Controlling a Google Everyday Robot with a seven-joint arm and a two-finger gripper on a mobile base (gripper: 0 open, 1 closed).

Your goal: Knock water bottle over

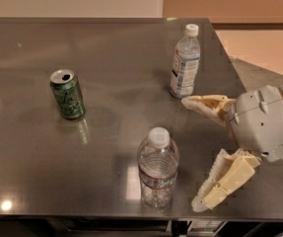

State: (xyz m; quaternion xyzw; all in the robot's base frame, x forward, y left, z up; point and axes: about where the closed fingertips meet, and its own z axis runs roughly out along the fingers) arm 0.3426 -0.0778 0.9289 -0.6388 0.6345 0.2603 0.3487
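Note:
The water bottle [157, 168] is squat, clear and ribbed, with a white cap and a thin reddish band. It stands upright near the table's front edge. My gripper [190, 152] is just right of it, low over the table, fingers spread wide apart and empty. One cream finger [207, 105] points left at mid-height of the view. The other [222, 181] angles down toward the front edge. A small gap separates the fingertips from the bottle.
A taller slim bottle [185, 62] with a white-and-blue label stands behind the gripper near the right edge. A green soda can [67, 94] stands upright at the left. The dark metal table [106, 58] ends close to the right of the gripper.

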